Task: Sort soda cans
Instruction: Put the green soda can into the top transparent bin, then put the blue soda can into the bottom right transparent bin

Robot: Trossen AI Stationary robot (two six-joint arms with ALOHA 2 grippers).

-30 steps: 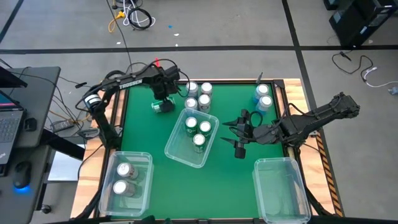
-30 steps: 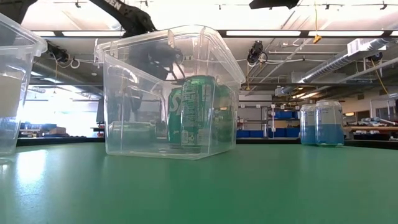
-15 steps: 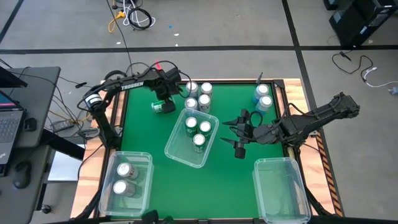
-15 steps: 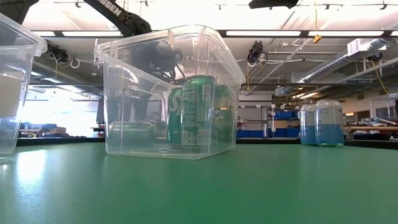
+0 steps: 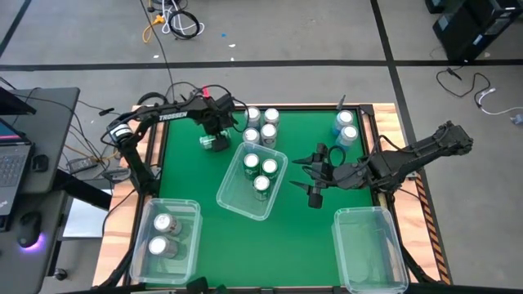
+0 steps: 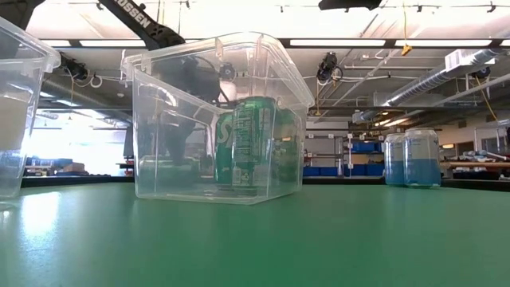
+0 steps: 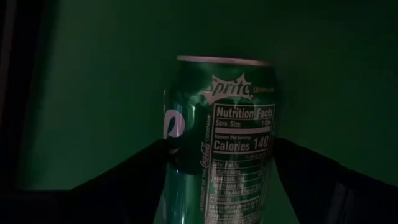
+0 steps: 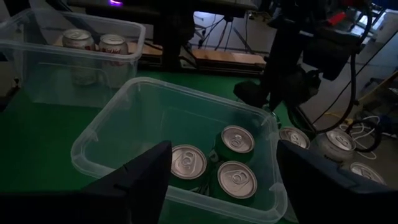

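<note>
From above, I start at the left edge of the bench (image 5: 188, 245). The left bin (image 5: 167, 237) sits in the near left corner, close to both edges, and I see two silver cans (image 5: 162, 233) upright in it. Green surface is free between this bin and the middle bin.

Farther back on the left, the left tool (image 5: 216, 140) is down at a green can (image 5: 214, 142) that lies on its side near the far edge. In the left wrist view this can (image 7: 217, 137) fills the space between the two dark fingers (image 7: 134, 180); the fingers stand wide on both sides of it, and I cannot tell if they press it.

Just beside it to the right stand four cans (image 5: 260, 126) in a tight group at the far edge; I cannot tell their colours from above. The middle bin (image 5: 252, 181) lies turned at an angle, just in front of this group, with three green cans (image 5: 260, 173) upright inside.

To the right of the middle bin, the right tool (image 5: 314, 175) hangs over bare green surface with its fingers spread and nothing between them. It is near the bin wall but apart from it.

Two blue cans (image 5: 346, 128) stand at the far right edge, near the wooden border. The right bin (image 5: 369, 249) is in the near right corner, and open surface lies between it and the middle bin.
</note>
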